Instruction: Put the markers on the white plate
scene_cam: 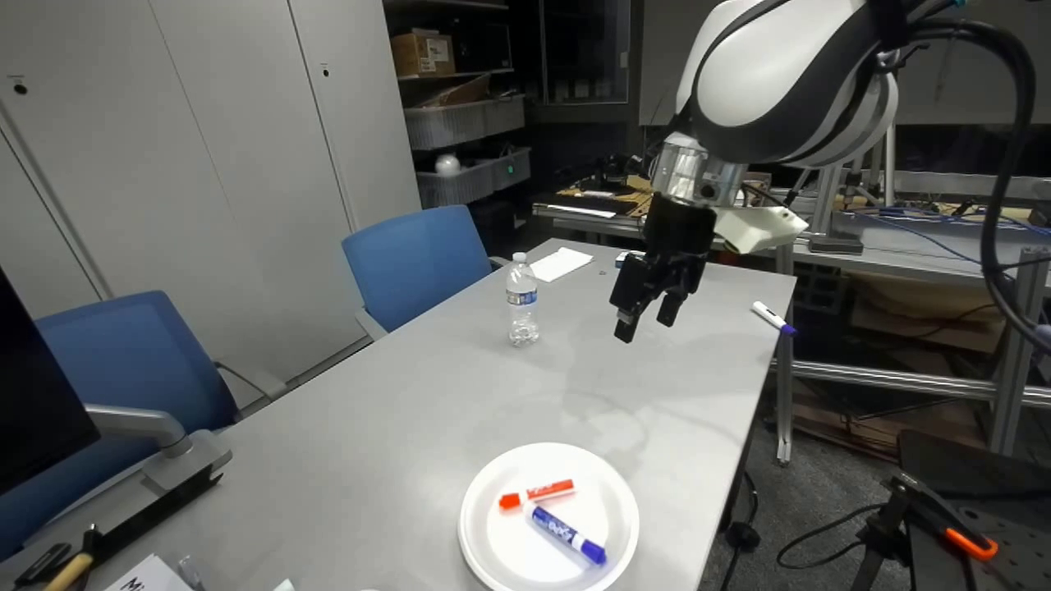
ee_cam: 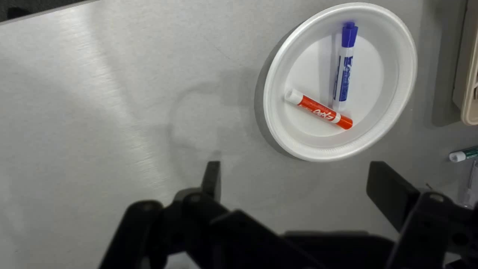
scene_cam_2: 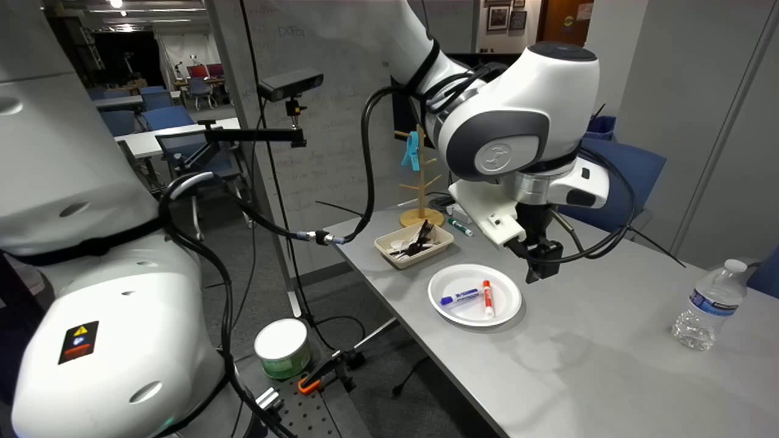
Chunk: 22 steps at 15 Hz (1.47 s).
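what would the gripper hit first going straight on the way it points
Most likely the grey tabletop beside the white plate: the open gripper points down at it, though depth is hard to judge.

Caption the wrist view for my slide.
A red marker and a blue marker lie on the white plate; the open hand holds nothing.

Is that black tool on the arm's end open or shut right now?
Open. In the wrist view, the black fingers of the tool stand wide apart, with the grey table showing between them.
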### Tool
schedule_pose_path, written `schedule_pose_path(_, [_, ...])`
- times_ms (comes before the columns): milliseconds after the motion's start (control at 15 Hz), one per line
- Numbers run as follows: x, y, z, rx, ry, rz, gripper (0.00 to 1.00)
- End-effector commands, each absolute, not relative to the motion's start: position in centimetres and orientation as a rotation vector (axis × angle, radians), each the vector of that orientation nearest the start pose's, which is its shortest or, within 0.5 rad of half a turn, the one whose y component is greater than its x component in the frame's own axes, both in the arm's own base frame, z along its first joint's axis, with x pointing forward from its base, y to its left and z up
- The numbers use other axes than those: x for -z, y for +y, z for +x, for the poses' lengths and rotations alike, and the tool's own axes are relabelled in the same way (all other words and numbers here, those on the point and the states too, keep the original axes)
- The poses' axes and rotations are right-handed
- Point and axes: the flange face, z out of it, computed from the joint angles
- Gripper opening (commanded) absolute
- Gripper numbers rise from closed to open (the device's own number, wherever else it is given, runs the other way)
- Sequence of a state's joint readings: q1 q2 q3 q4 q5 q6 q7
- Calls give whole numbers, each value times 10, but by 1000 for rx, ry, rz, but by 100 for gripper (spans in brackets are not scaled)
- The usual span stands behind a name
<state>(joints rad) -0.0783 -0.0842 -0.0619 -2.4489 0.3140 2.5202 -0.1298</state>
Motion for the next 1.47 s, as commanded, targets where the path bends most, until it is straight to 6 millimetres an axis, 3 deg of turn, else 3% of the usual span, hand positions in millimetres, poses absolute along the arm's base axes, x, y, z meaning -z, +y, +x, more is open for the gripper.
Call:
schedule_pose_path(0, [-361,-84,460,338,394,-2863,100])
schedule_pose_path(133, [-366,-98,447,358,428,-2836,100])
schedule_pose_path(200, [-358,-88,466,313,423,-2872,100])
schedule_pose_path(1400, [-356,-89,464,305,426,-2871,100])
